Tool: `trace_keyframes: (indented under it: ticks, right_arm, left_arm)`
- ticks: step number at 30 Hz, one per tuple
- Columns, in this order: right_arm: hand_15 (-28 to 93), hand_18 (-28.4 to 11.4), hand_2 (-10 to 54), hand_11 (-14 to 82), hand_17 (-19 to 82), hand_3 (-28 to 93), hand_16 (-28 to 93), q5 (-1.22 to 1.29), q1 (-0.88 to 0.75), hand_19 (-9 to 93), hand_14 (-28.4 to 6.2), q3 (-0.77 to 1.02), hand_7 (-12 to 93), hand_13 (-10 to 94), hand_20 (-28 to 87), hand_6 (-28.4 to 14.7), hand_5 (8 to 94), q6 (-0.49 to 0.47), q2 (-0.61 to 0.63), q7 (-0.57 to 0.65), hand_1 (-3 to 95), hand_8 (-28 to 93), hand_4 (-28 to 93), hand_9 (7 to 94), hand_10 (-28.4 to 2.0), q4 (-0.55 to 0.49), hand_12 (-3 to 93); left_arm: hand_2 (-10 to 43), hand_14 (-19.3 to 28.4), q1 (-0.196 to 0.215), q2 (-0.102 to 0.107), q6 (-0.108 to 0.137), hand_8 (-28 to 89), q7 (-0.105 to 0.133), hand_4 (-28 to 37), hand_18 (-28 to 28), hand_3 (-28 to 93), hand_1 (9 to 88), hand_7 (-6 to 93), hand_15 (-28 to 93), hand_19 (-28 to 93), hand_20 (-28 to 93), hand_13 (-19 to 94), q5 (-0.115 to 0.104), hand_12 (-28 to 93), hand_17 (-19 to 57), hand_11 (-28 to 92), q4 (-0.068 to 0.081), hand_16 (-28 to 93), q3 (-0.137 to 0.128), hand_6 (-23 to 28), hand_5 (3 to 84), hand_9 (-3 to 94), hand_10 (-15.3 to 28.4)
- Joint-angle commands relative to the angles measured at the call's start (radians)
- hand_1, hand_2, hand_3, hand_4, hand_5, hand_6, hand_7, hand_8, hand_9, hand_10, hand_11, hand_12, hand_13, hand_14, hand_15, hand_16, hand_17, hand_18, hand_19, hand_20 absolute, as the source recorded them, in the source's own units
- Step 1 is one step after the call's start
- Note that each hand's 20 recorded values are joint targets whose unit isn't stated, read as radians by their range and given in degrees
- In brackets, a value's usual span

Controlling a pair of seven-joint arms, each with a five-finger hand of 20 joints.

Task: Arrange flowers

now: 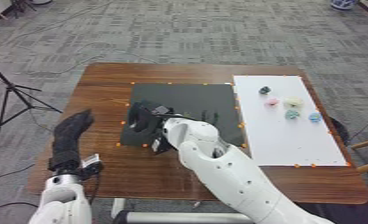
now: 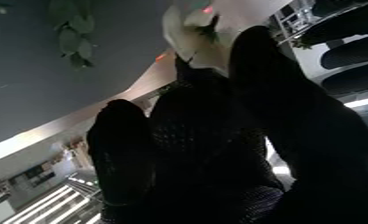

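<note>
Likely placing step: black-gloved right hand [image 2: 198, 120] pinches pale-petalled flower [image 2: 182, 36] over black mat [image 1: 185, 94], toward nine o'clock. Black-gloved left hand [image 1: 71, 132], fingers partly bent, empty. Small pastel blooms [image 1: 292, 102] at three o'clock. Next: lower flower near green-leaved sprig [image 2: 72, 37], then loosen gently.

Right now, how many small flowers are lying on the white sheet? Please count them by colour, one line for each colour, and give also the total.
Dark flower: 1
Pink flower: 1
Cream flower: 1
Blue or blue-green flowers: 2
Total on the white sheet: 5
</note>
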Motion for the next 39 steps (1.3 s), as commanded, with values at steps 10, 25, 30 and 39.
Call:
trace_keyframes:
  ticks: [10, 25, 30, 39]
  right_arm:
    - [56, -13.5, -9.5, 7.7, 60, 67, 34, 0.184, 0.059, 93, -3.5, 0.064, 14, 88, 54, 0.3, 47.8, -0.055, 0.227, 0.052, 44.8, -7, -16, 59.8, -16.1, -0.249, 14.7]
    - [57, -16.8, -9.5, 13.6, 52, 62, 34, -0.026, -0.2, 92, -6.2, 0.403, 16, 80, 50, -5.5, 53.4, 0.265, 0.748, 0.081, 33.4, -3, -17, 61.2, -17.0, -0.379, 21.8]
    - [59, -16.1, -9.5, 22.0, 54, 63, 35, -0.062, -0.29, 93, -5.9, 0.476, 20, 81, 52, -4.9, 56.5, 0.238, 0.807, 0.089, 34.8, -3, -18, 66.0, -14.5, -0.336, 26.1]
    - [62, -16.4, -9.5, 35.0, 54, 65, 36, -0.067, -0.404, 93, -6.4, 0.552, 26, 81, 54, -2.7, 61.6, 0.208, 0.83, 0.095, 38.2, -5, -18, 69.5, -12.7, -0.262, 32.0]
  left_arm:
    - [4.6, 15.9, 0.127, -0.004, -0.021, -10, 0.025, -28.2, 12.3, 71, 26.4, 20.3, 17, 14, 16, 37, -0.005, 13, 3.6, 24, -0.064, 1, -0.069, 1.6, 46.2, 47.8, 13.3]
    - [2.8, 16.0, 0.257, -0.02, -0.042, -10, 0.073, -27.7, 12.4, 71, 27.8, 20.4, 18, 14, 16, 38, -0.024, 13, 3.6, 24, -0.107, 1, -0.14, 1.4, 46.7, 48.2, 13.3]
    - [2.4, 16.0, 0.234, -0.017, -0.033, -10, 0.059, -27.2, 12.4, 71, 28.3, 20.4, 18, 14, 16, 38, -0.014, 13, 3.6, 24, -0.102, 1, -0.125, 1.4, 47.0, 48.3, 13.3]
    - [2.3, 15.9, 0.238, -0.018, -0.04, -10, 0.055, -26.7, 12.6, 70, 28.8, 20.6, 18, 15, 16, 38, -0.005, 13, 3.7, 24, -0.105, 1, -0.125, 1.3, 47.6, 48.8, 13.4]
